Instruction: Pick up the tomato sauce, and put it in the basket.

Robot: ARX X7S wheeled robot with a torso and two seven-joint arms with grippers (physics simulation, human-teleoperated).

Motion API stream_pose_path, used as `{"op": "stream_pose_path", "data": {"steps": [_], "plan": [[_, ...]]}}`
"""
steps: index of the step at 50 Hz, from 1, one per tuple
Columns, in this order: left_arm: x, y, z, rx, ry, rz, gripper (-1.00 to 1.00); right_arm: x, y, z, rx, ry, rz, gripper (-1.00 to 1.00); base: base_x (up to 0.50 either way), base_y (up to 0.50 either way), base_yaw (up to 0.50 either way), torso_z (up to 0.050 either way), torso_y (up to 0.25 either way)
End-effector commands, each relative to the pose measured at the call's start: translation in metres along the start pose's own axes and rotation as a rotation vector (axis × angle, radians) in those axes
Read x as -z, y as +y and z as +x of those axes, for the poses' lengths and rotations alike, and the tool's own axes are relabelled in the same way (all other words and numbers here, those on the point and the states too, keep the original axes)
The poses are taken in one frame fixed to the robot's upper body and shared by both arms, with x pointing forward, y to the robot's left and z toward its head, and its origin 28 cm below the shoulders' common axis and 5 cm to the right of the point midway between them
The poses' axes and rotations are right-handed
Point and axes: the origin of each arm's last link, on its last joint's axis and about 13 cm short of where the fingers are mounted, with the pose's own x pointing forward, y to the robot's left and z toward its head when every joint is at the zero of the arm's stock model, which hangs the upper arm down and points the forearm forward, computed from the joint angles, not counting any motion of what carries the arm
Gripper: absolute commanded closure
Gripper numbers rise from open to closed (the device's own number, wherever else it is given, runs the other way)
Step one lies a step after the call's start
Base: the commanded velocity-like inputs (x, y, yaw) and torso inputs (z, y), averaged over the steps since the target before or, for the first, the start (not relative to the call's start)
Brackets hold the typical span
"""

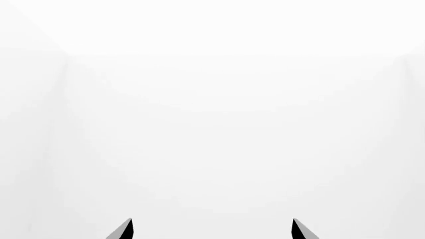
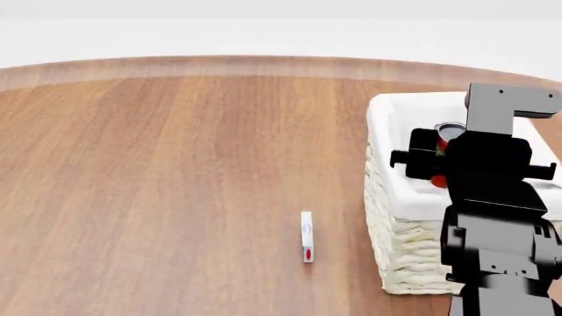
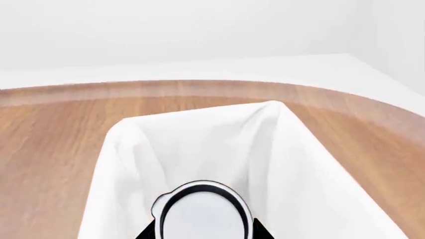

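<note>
The right gripper (image 2: 436, 161) is up over the basket (image 2: 386, 131), and it has the tomato sauce (image 2: 447, 135) clamped between its fingers. From the head camera you catch the can's red label and dark-ringed top peeking out beside the black wrist block. The right wrist camera looks straight down the can: its silvery-white top (image 3: 201, 216) fills the low middle of that view, with a black fingertip (image 3: 147, 232) hugging it on each side. Under the can, nothing but white cloth liner (image 3: 199, 144), so the sauce hangs inside the basket's outline, above the liner, not resting on it as far as I can tell.

The left gripper (image 1: 212, 230) shows only two dark fingertips set well apart, jaws wide, nothing between them, facing a blank white background.

Moving outward: the basket's woven cream wall (image 2: 404, 243) sits at the right side of the table (image 2: 176, 164), partly hidden by the right arm. To the basket's left, apart from it, a small white box (image 2: 306, 236) with a red mark stands upright on the wood, clear of the gripper.

The tabletop is brown wood grain with a curved far edge. Beyond it, plain white floor and pale walls.
</note>
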Motion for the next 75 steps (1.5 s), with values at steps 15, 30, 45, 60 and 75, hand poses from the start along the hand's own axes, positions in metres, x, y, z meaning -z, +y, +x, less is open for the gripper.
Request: {"op": "stream_pose_path", "data": {"steps": [15,30,45,60,75], "plan": [[0.0,0.001,-0.002,0.001,0.004,0.006,-1.0,0.013,-0.002,0.002,0.036,-0.084,-0.011,1.0,0.0,0.0,0.0,0.0,0.001],[0.0,0.001,-0.002,-0.001,0.005,0.005,-1.0,0.016,-0.001,0.003,0.043,-0.087,-0.029,1.0,0.0,0.0,0.0,0.0,0.0],[0.001,0.0,-0.003,0.003,0.008,0.005,-1.0,0.018,-0.003,0.002,0.065,-0.082,-0.064,-1.0,0.0,0.0,0.0,0.0,0.0],[0.001,0.0,-0.004,0.002,0.008,0.005,-1.0,0.016,-0.003,0.003,0.065,-0.102,-0.062,-1.0,0.0,0.0,0.0,0.0,0.0],[0.006,0.0,-0.007,0.01,0.021,0.003,-1.0,-0.013,0.025,0.004,0.016,-0.516,-0.239,-1.0,0.0,0.0,0.0,0.0,0.0]]}}
